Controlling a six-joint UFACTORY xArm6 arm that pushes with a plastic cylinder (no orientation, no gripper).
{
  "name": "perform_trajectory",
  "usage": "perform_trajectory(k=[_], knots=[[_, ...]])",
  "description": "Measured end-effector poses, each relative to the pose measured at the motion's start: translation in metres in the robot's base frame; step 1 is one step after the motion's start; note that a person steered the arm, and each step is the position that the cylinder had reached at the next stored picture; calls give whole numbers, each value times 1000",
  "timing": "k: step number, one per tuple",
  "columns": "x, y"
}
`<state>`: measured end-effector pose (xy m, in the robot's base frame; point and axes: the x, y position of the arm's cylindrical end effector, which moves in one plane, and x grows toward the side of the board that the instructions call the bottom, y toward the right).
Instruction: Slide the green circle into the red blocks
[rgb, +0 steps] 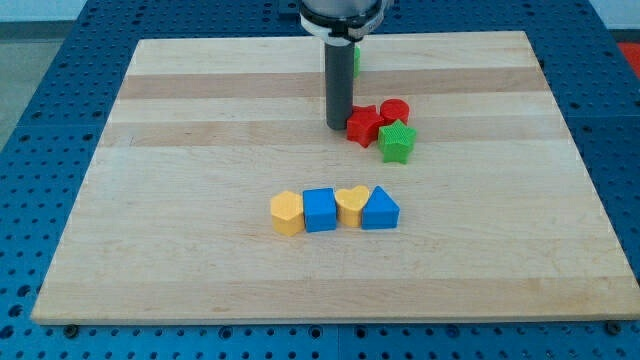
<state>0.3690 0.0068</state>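
Camera view shows your end effector is a bare rod w/ no jaws, so it grasps nothing; it can only push. My tip (338, 126) sits on the surface (180, 150), just left of the red star-like block (362, 125), touching or nearly so; can't tell which.

The red cylinder (395, 110) is just right of that red block, and the green star (396, 142) is right and toward the view's bottom of my tip, against the reds.

The green circle: only a green sliver (356, 60) shows behind the rod, toward the view's top from my tip, mostly hidden. Shape can't be confirmed, but it's prob the target. It's apart from the reds, so judge the task as not done: you've yet to get behind it and push it down into the red pair.

Well below my tip is a row: yellow block (286, 213), blue cube (319, 209), yellow heart (351, 205), blue triangle-ish block (380, 208).

Containers: none visible.
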Motion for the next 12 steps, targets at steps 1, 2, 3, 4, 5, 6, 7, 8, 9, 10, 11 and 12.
perform_trajectory(k=[1, 2, 3, 4, 5, 6, 7, 8, 9, 10, 11, 12], knots=[[-19, -22], [-42, -54], [-76, -73], [-107, -71], [-134, -43], [-140, 10], [-140, 48], [-135, 55], [-127, 46], [-139, 40], [-139, 14], [-128, 9]])
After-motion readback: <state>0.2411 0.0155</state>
